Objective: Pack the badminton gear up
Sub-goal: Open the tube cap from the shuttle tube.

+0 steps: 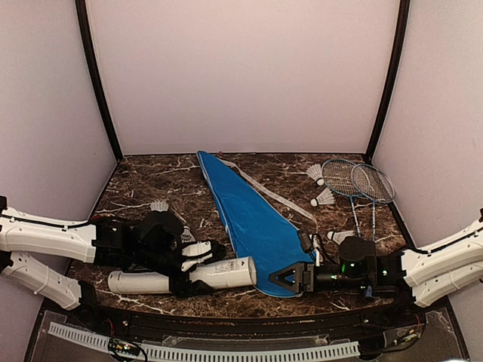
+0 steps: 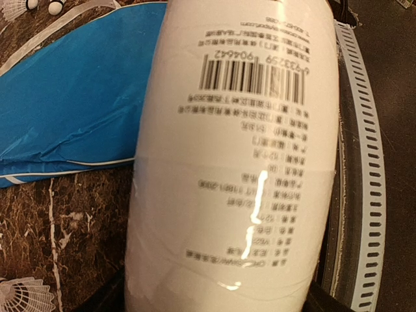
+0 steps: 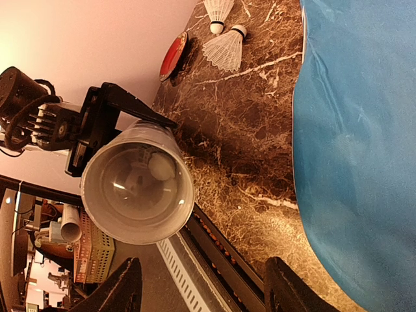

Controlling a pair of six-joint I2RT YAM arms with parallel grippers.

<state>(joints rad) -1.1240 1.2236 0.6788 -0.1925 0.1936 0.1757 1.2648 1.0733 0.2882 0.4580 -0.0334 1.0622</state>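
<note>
The long white tube (image 1: pixel 226 273) is held above the table's near edge, and my left gripper (image 1: pixel 192 273) is shut on it. It fills the left wrist view (image 2: pixel 234 162). In the right wrist view its open end (image 3: pixel 138 185) faces the camera, with a shuttlecock (image 3: pixel 161 167) inside. My right gripper (image 1: pixel 290 277) is open and empty, just right of the tube's mouth, its fingers (image 3: pixel 292 286) spread wide. The blue cover (image 1: pixel 253 219) lies flat mid-table. Two rackets (image 1: pixel 356 181) lie at the far right. Loose shuttlecocks (image 1: pixel 323 198) lie near them, and others (image 1: pixel 159 205) on the left.
A small red oval object (image 3: pixel 174 55) lies beyond the tube near two shuttlecocks (image 3: pixel 224 49). A white slotted rail (image 1: pixel 226 351) runs along the front edge below the table. Side walls close in the table left and right.
</note>
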